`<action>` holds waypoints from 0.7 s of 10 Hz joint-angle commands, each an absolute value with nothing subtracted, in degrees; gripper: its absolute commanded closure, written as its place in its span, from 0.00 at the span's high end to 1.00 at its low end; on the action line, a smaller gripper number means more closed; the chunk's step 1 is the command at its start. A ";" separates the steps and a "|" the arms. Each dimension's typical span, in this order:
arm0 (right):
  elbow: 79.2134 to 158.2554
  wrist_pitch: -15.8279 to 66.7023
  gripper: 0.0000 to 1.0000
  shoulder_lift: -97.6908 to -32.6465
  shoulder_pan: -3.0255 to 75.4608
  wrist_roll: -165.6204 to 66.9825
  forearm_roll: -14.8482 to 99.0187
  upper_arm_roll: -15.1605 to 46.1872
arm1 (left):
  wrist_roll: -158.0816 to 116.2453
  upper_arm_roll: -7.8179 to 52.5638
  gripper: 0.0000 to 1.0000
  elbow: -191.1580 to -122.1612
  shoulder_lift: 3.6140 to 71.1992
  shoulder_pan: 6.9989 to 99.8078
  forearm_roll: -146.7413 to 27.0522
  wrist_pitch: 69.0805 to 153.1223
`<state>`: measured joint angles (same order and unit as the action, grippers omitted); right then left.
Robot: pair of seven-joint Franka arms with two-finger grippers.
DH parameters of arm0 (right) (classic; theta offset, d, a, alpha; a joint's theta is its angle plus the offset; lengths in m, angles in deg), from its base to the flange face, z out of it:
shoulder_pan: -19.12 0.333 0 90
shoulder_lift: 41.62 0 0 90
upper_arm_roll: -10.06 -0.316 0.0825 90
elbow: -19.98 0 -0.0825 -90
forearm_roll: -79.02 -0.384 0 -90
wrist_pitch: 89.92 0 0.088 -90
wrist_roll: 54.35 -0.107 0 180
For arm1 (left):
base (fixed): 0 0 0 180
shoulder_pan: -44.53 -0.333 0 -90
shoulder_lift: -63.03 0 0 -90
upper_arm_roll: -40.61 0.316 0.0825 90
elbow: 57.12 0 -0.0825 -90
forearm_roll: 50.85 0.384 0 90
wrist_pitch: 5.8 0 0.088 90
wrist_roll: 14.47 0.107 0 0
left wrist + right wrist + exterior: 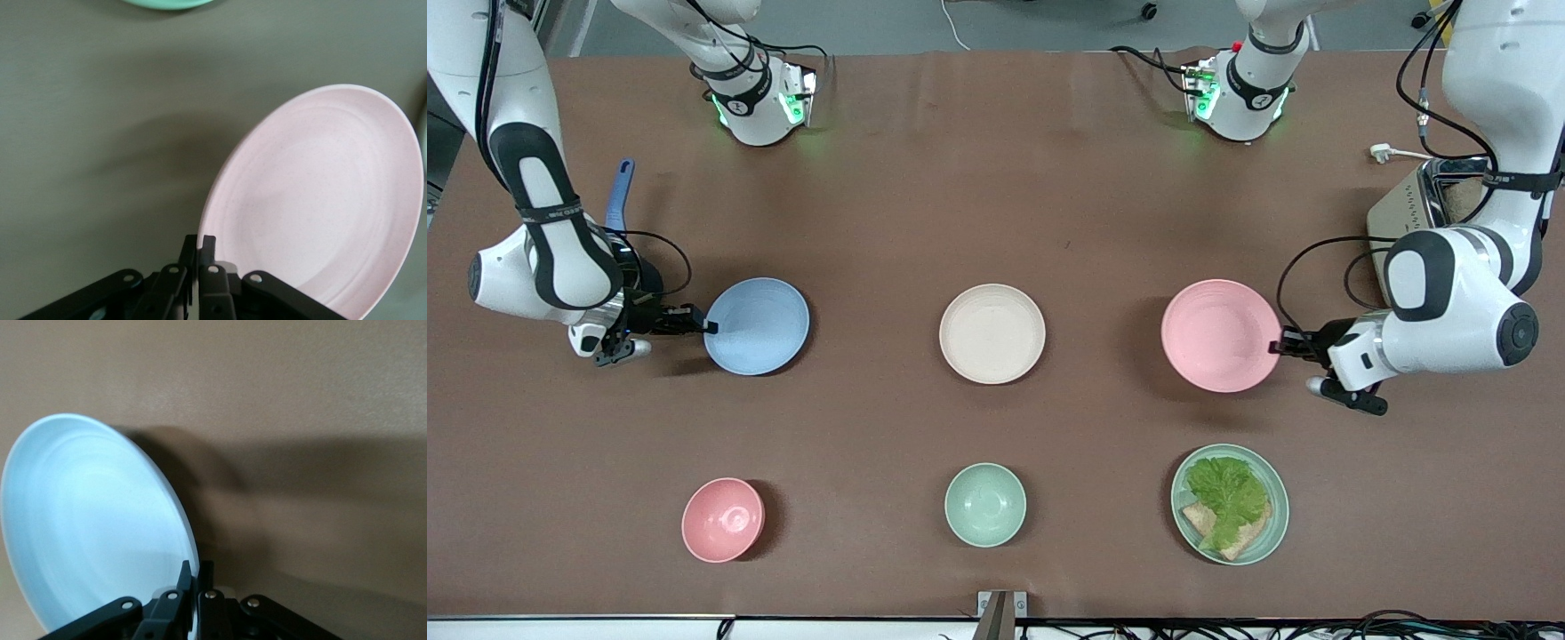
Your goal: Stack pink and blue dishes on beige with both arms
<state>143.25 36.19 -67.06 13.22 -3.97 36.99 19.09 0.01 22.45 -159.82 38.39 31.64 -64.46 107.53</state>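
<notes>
Front view: the left gripper (1282,344) pinched the pink plate (1218,335) by its rim; the right gripper (704,325) likewise clamped the blue plate (758,325). Rim grips on the outer edges probably left each plate free to be carried to the beige plate (992,333) between them.

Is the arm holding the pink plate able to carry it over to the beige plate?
Probably yes. The left gripper is shut on the pink plate rim, and only bare table lies between it and the beige plate. The right gripper grips the blue plate.
</notes>
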 commanded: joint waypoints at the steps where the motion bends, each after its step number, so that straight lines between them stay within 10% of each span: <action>1: 139.62 30.08 0.01 -65.18 13.84 -9.58 36.65 21.22 | -15.89 15.07 0.00 -160.22 37.72 33.09 -64.04 108.27; 7: 115.16 7.11 0.01 -64.47 18.22 -39.89 50.80 23.25 | -48.10 14.51 0.00 -160.66 31.50 53.21 -52.46 124.85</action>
